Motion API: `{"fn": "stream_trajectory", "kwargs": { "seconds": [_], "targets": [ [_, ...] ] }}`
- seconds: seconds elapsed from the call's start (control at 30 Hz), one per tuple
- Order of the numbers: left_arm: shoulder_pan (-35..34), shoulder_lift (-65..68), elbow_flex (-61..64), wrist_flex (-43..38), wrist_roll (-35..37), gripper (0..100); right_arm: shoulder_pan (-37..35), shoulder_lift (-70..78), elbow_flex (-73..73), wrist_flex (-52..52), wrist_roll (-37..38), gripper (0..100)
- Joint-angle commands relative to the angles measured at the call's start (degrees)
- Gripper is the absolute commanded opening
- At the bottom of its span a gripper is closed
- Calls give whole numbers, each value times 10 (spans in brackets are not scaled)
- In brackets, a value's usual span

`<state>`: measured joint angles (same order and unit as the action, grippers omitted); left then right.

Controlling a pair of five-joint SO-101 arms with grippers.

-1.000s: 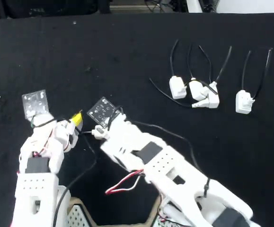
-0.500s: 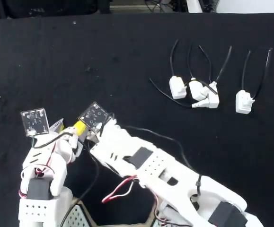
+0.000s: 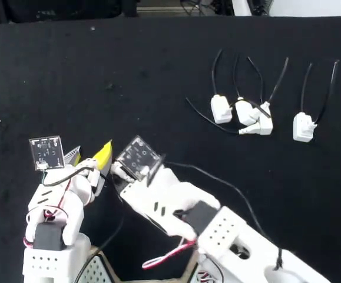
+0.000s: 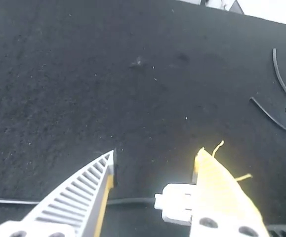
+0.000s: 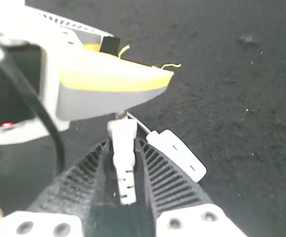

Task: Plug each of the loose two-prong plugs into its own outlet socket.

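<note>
Right gripper [image 5: 123,143] brings a white plug [image 5: 124,163] up to the left gripper [image 4: 155,152], near edge of surface [image 3: 158,59], left of middle.

Right gripper is clamped on the plug body, which stands lengthwise between its black fingers with the tip just under the left gripper's yellow finger [image 5: 113,81]. Left gripper is spread wide and holds nothing. A white two-slot socket [image 4: 175,202] on a cord [image 4: 59,201] lies on the table below and beyond the yellow finger. Other loose plugs [image 3: 303,127] lie toward the far right corner. Likely a handover or regrip: close the left gripper squarely on the body, clear of the cord, and have the right gripper let go only once the left gripper's grasp is firm.
</note>
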<state>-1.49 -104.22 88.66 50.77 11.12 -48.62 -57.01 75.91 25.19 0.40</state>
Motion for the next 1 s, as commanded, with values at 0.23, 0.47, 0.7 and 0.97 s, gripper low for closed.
{"fn": "stream_trajectory", "kwargs": {
  "seconds": [0.23,0.47,0.7,0.97],
  "targets": [
    [7,8,-1,3,-5,256,12,-74,7,0,-3,11],
    [4,8,-1,4,-5,256,31,-74,11,-20,-33,10],
    [4,8,-1,4,-5,256,31,-75,7,-20,-54,11],
    [3,8,-1,4,-5,256,31,-75,7,-20,-55,10]
  ]
}}
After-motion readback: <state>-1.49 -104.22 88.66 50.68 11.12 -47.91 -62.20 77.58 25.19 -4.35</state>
